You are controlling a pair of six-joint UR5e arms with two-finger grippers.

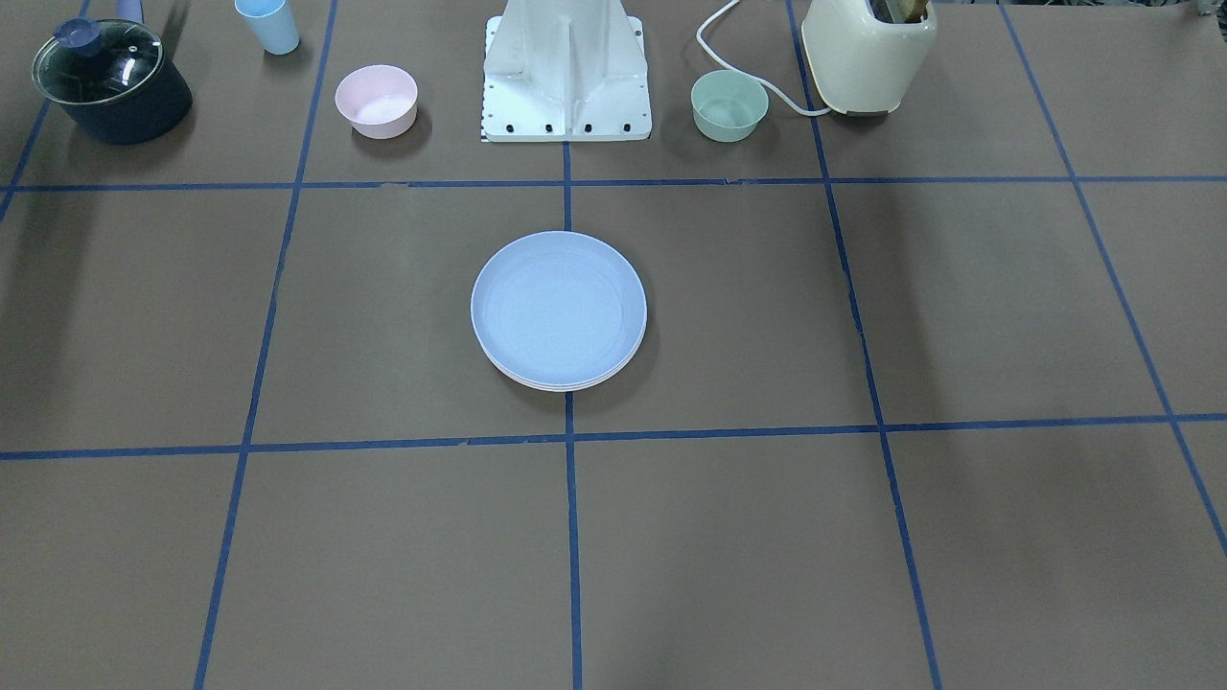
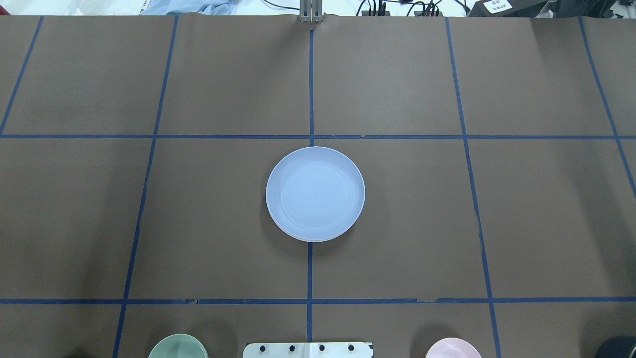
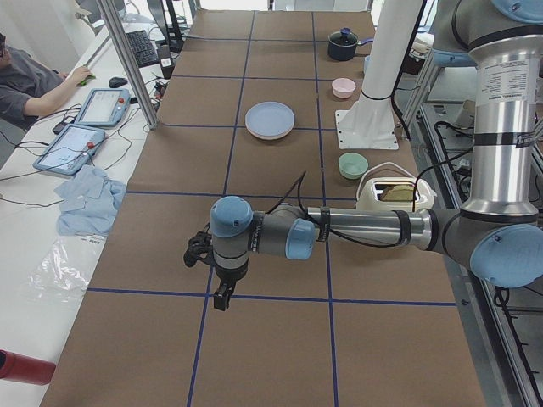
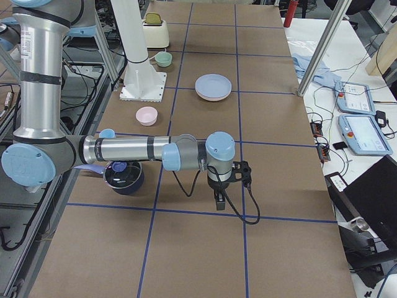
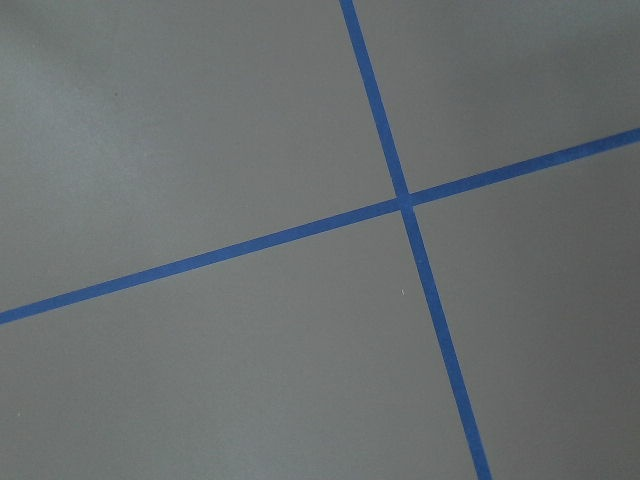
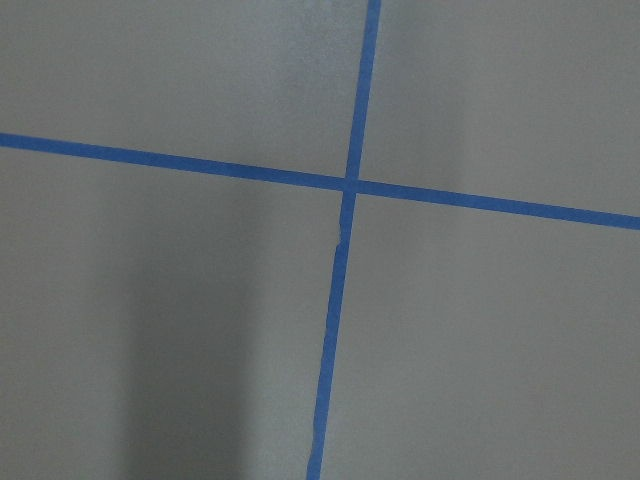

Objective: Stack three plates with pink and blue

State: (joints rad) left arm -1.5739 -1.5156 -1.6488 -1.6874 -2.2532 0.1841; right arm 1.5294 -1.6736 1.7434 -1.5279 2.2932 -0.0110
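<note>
Light blue round matte plastic plate (image 1: 559, 307) tops the plate stack (image 1: 575, 385) at the brown bench's (image 1: 959, 316) centre.
The left claw (image 3: 222, 298) and the right claw (image 4: 219, 202) hang well apart from it; whether they are released or clenched cannot be told. In the front-facing view a small pink bowl (image 1: 376, 100) sits at eleven o'clock from the stack.

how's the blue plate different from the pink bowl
Colour: the blue plate is light blue, the pink bowl pale pink.
Shape: the plate is wide and shallow, the bowl narrower and deeper.
Place: the plate tops a stack at the middle of the table, with other plates' rims showing beneath it; the bowl stands alone on the table beside the robot base.
Both are round, upright and empty.
</note>
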